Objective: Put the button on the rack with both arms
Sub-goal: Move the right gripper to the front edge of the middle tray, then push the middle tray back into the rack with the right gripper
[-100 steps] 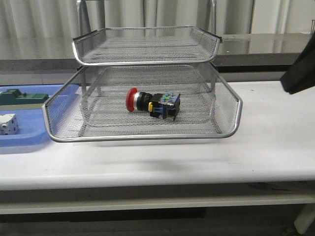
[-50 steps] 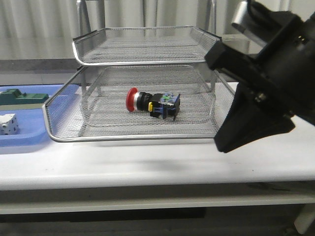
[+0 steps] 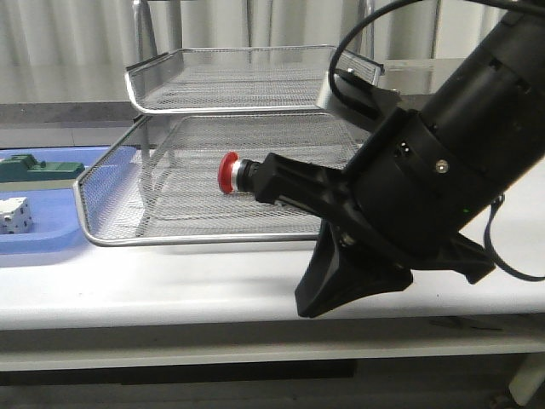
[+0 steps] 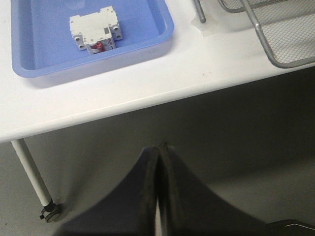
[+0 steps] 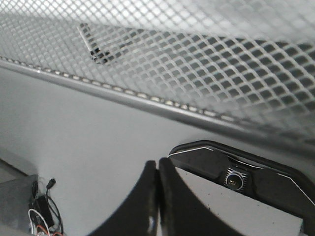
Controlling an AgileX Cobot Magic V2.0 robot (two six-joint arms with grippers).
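Observation:
The button [image 3: 230, 171] lies on its side in the lower tier of the silver mesh rack [image 3: 128, 239]; only its red cap and a bit of black barrel show, the rest is behind my right arm. My right gripper [image 3: 304, 308] hangs shut and empty in front of the rack, close to the front camera. In the right wrist view its fingertips [image 5: 157, 162] are pressed together under the rack's mesh [image 5: 197, 54]. My left gripper [image 4: 158, 146] is shut and empty, off the table's front edge over the floor. It does not show in the front view.
A blue tray [image 3: 43, 239] left of the rack holds a white block [image 3: 13, 215] and a green block [image 3: 38, 169]. The left wrist view shows the tray [image 4: 162, 37], the white block [image 4: 96, 33], a rack corner [image 4: 275, 46] and a table leg [image 4: 32, 172].
My right arm has swung in from the right, down and leftward across the front view. It now covers the button's blue block and the rack's right side.

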